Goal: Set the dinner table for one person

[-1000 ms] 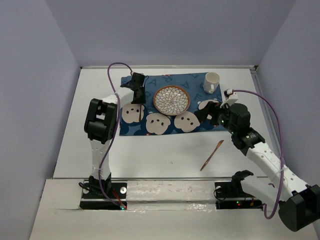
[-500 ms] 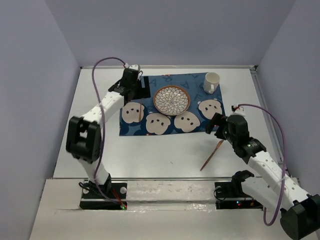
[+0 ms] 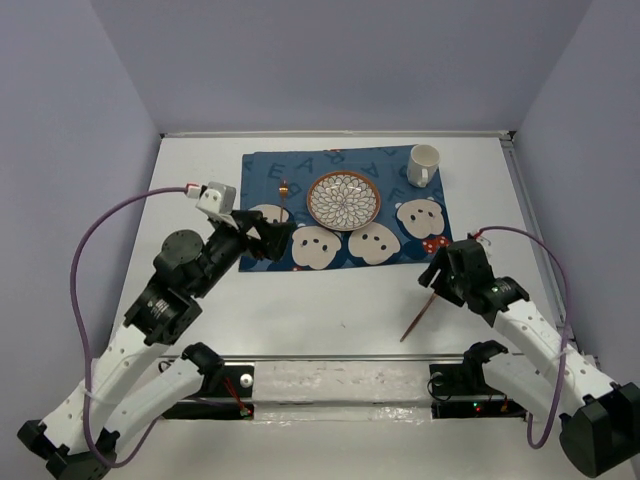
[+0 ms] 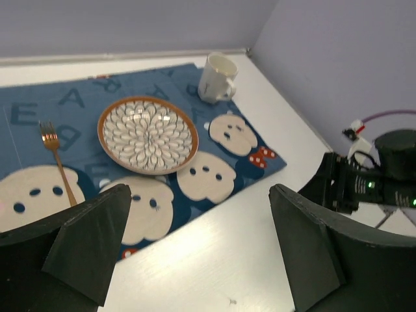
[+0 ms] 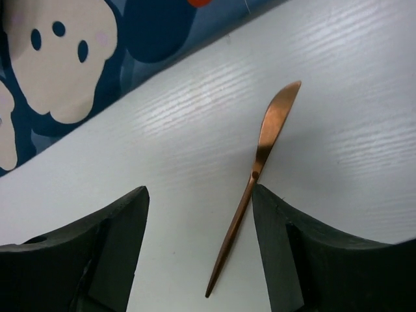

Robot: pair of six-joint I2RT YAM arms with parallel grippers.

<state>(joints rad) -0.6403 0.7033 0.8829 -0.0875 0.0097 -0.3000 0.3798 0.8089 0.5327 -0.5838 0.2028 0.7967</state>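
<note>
The table (image 3: 320,300) is white, the cloth (image 3: 310,165) blue with letters and white bear faces, the plate (image 3: 343,200) brown-rimmed with white petals, the mug (image 3: 423,165) cream, the fork (image 4: 57,164) and knife (image 5: 255,175) copper.

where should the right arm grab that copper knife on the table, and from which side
Take the knife at its slim handle, just below the blade, coming straight down from above. It lies flat on the table, so only its narrow sides offer purchase; the right gripper's open fingers should close across its width.

Coppery metal knife (image 5: 255,174), matt dinner table (image 5: 344,162)
</note>
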